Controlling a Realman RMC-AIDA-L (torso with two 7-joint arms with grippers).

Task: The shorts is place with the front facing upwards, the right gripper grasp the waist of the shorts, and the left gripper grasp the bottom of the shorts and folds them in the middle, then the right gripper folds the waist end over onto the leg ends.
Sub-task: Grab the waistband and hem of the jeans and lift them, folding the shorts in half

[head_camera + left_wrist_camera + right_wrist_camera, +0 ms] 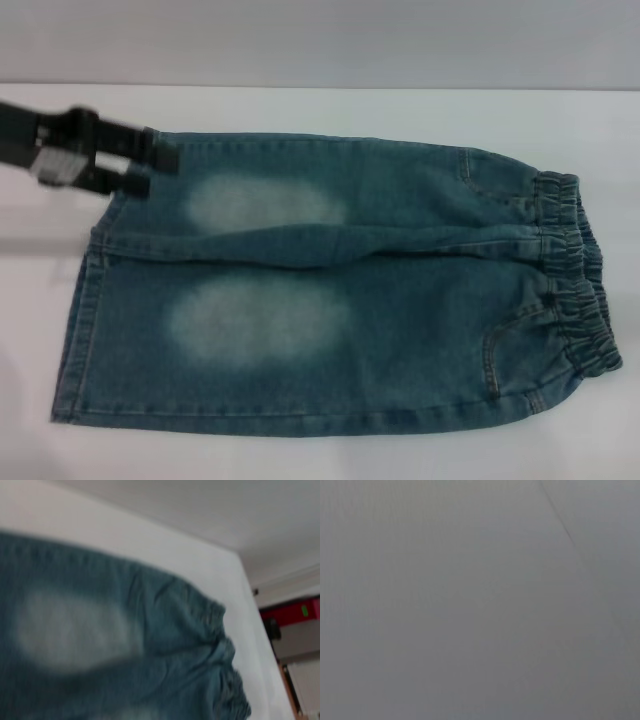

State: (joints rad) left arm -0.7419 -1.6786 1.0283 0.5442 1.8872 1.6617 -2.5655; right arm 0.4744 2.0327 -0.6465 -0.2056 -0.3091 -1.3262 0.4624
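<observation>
- Left pincer [140, 165] at far leg-hem corner of shorts [330, 290], fingers spread wide, gripping nothing.
- Shorts flat on white bench [300, 105], front up, waistband [575, 275] toward right.
- Right pincer out of sight.

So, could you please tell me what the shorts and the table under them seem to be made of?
The shorts look like blue-green denim: visible seam stitching, faded pale patches on both legs, and a gathered, probably elastic, waistband. The table has a smooth, matte white surface, perhaps laminate or cloth; the look leaves that open. The left gripper sits at the far leg hem.
</observation>
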